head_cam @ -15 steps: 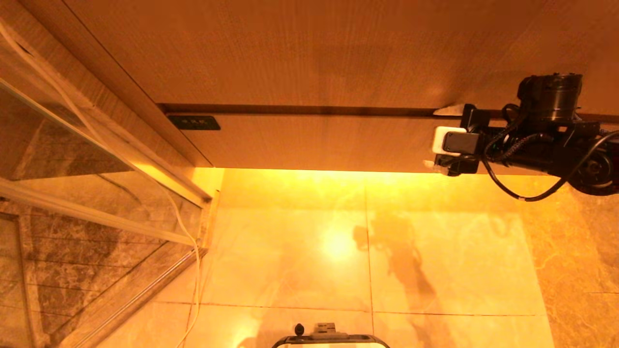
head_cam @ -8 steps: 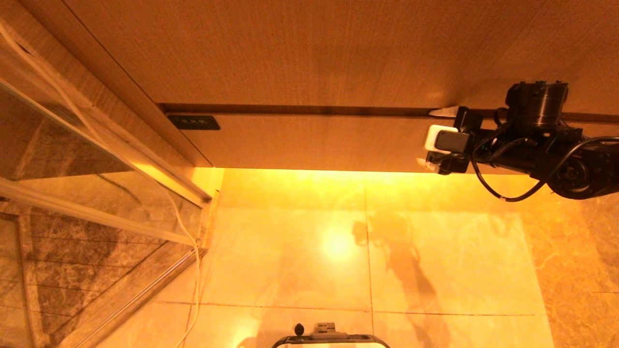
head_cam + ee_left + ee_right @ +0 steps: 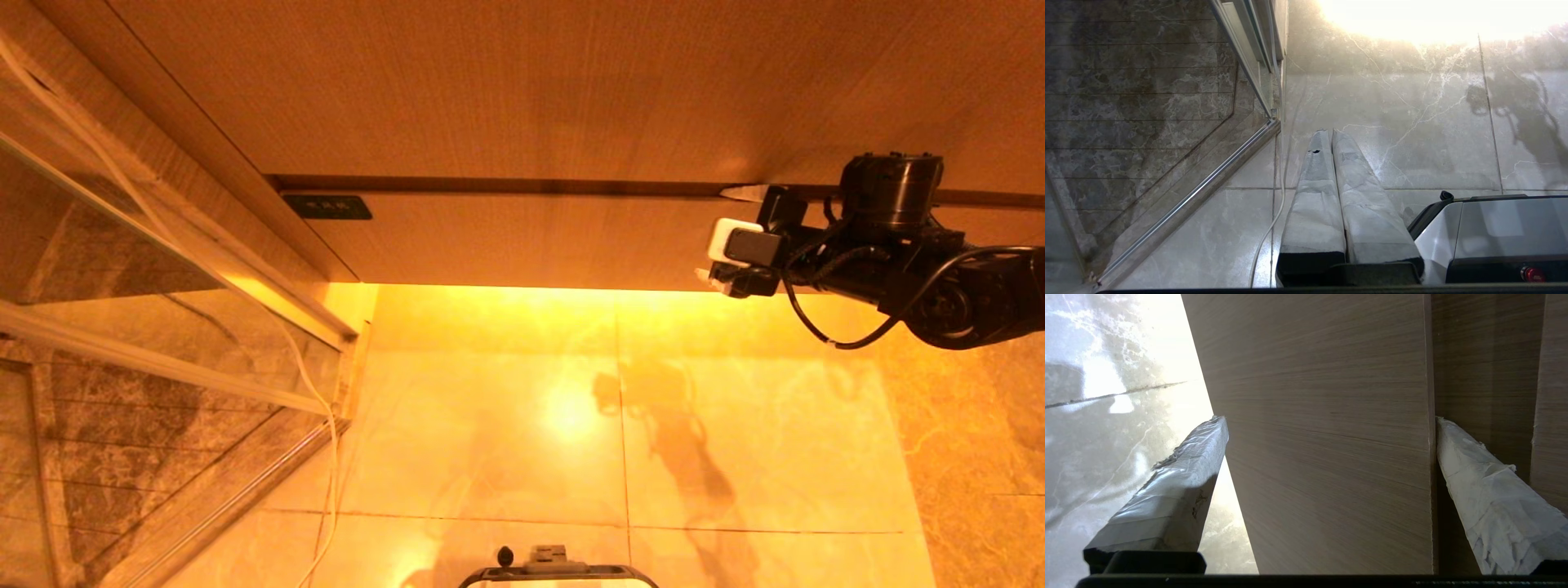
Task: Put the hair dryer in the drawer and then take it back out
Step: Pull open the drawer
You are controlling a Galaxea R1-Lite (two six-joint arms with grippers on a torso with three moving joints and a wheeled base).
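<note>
Spread wide, the taped fingers [image 3: 1180, 486] of the right gripper [image 3: 729, 237] are set astride the closed drawer [image 3: 522, 241] front, one at each long edge, the arm reaching in level from the right, while the left gripper [image 3: 1329, 134] is held shut over the floor [image 3: 735, 433].

Right wrist camera: I see the right gripper [image 3: 1327, 424] with jaws spread wide, its white tape-wrapped fingers [image 3: 1180, 473] straddling the flat light wood-grain drawer front [image 3: 1331, 437]. One finger sits over the glossy marble floor [image 3: 1106, 416], the other in the dark gap beside the wood panel [image 3: 1551, 375].
</note>
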